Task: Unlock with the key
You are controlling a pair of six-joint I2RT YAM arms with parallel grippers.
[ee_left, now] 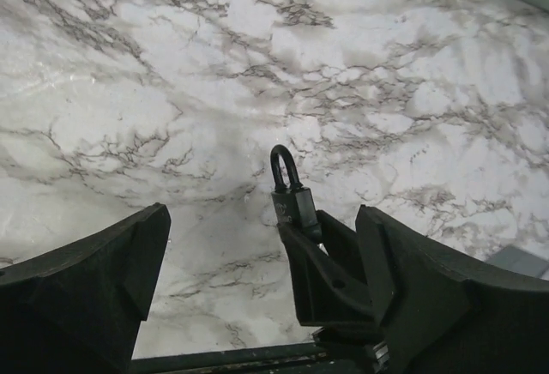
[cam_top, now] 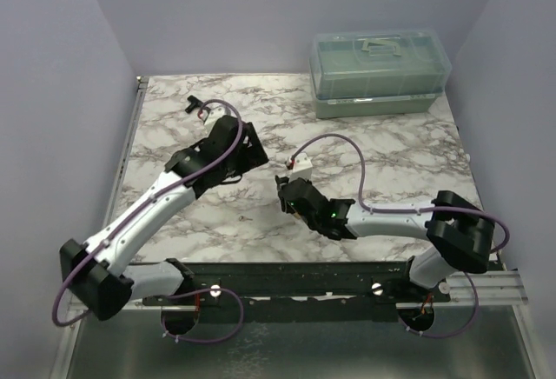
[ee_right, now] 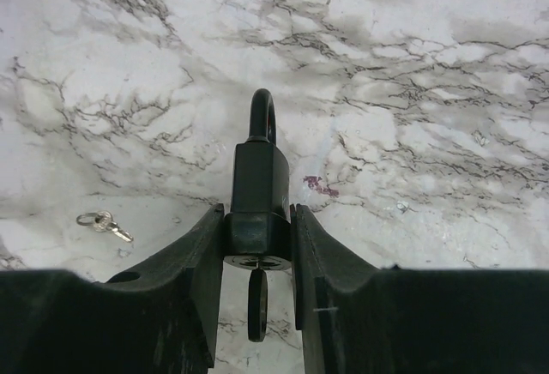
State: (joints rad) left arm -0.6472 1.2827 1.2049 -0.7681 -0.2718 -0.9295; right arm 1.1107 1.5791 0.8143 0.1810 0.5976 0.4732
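Observation:
My right gripper (ee_right: pixel 257 241) is shut on the body of a small dark padlock (ee_right: pixel 257 177), shackle closed and pointing away. A flat dark key head (ee_right: pixel 257 305) hangs edge-on from the keyhole under the lock, between my fingers. A tiny silver key on a ring (ee_right: pixel 103 222) lies loose on the marble to the left. In the left wrist view the padlock (ee_left: pixel 290 198) and the right gripper's fingers (ee_left: pixel 330 267) sit between my left gripper's wide-open fingers (ee_left: pixel 86 288), close to its right one. My left gripper (cam_top: pixel 246 149) is empty; my right gripper (cam_top: pixel 288 195) is near the table's middle.
A translucent green toolbox (cam_top: pixel 380 70) stands at the back right. A small black object (cam_top: pixel 193 103) lies at the back left. A small red mark (ee_right: pixel 316 185) is on the marble table (cam_top: pixel 391 162) just right of the padlock.

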